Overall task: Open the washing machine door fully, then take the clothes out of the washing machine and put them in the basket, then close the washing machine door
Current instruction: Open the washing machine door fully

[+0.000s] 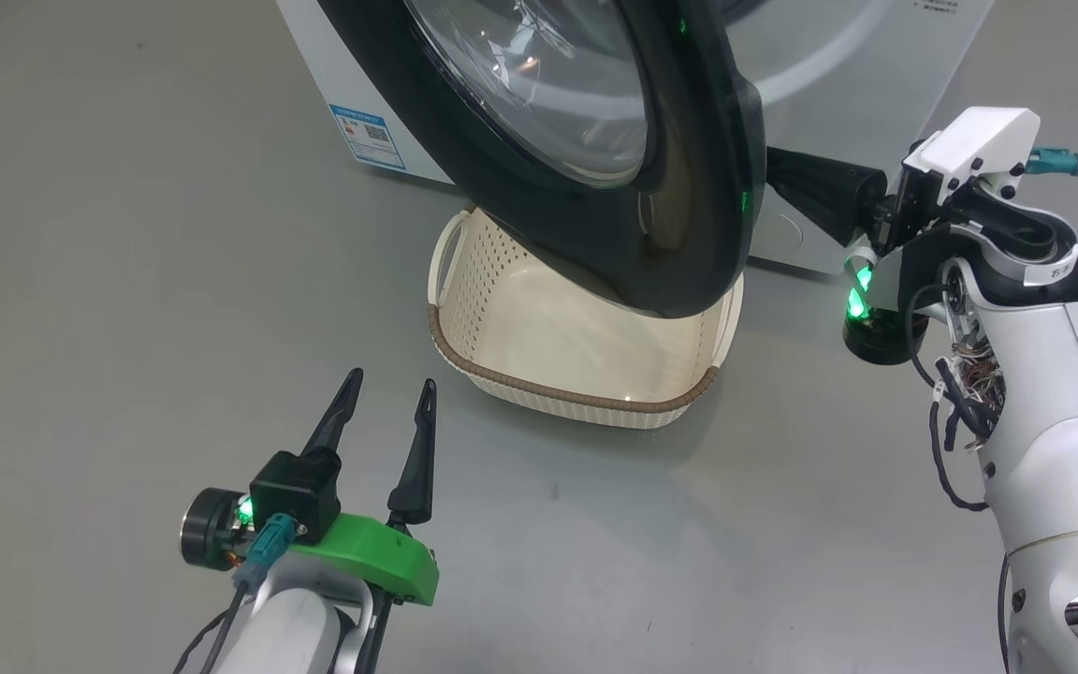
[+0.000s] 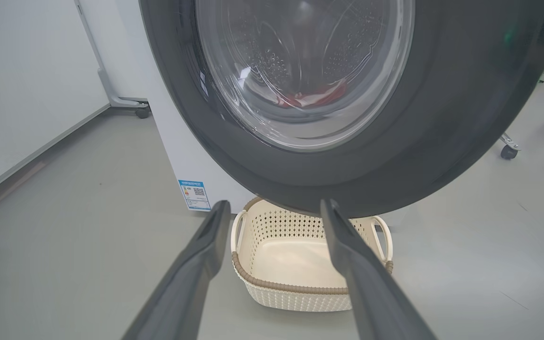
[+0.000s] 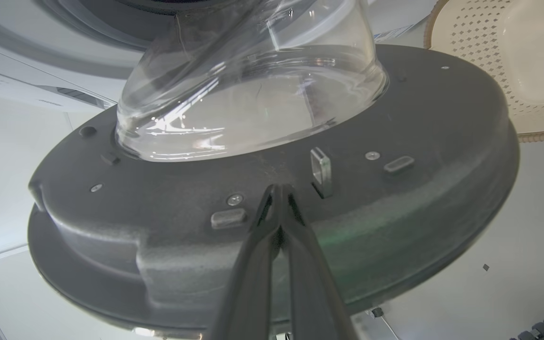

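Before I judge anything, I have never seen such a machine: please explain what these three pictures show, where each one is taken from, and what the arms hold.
This is a wheeled robot with two arms. The head view looks down from its head. Its left gripper hangs open over the floor, holding nothing. A cream basket stands on the grey floor before the white washing machine, empty. The round black door is swung partly open above it. The left wrist view looks along the left gripper's fingers: red clothes show through the door glass. The right wrist view shows the right gripper, shut, tips against the door's inner face.
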Robot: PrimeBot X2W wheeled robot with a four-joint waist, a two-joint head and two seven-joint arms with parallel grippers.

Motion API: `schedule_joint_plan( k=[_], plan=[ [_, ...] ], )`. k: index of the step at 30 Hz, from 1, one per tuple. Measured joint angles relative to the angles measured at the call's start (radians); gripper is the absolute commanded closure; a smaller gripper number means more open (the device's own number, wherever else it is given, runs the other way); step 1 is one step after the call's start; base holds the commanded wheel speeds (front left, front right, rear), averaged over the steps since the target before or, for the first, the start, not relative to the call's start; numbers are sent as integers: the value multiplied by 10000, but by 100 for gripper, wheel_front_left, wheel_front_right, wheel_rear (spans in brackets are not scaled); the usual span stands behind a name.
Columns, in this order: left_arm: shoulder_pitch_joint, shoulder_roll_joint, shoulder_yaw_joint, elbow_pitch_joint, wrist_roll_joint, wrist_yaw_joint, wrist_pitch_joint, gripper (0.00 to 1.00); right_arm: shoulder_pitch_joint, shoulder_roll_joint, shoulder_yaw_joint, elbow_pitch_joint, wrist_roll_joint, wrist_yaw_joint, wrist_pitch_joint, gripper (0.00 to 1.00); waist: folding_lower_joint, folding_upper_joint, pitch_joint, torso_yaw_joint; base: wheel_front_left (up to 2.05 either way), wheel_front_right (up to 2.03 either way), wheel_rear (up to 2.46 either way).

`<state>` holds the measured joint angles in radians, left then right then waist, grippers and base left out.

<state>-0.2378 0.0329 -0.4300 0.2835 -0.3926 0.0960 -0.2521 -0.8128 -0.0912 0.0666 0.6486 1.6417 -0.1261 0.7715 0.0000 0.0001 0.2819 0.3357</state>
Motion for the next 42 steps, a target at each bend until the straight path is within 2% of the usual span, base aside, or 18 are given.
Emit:
schedule_joint_plan(
  k=[19,36,42],
  plan=[
    [412,4,42,-21,0,2,0,0,722,215,1338,-307,414,0,535,100,0,0,-484,134,0,0,0],
    [476,8,-104,-23,6,0,0,0,1261,205,3463,-1145,2575,-2,522,100,0,0,-573,626,0,0,0],
    [559,8,-107,-35,33,0,0,0,1267,199,4161,-1333,2876,-2,198,100,-1,0,-621,737,0,0,0]
  ],
)
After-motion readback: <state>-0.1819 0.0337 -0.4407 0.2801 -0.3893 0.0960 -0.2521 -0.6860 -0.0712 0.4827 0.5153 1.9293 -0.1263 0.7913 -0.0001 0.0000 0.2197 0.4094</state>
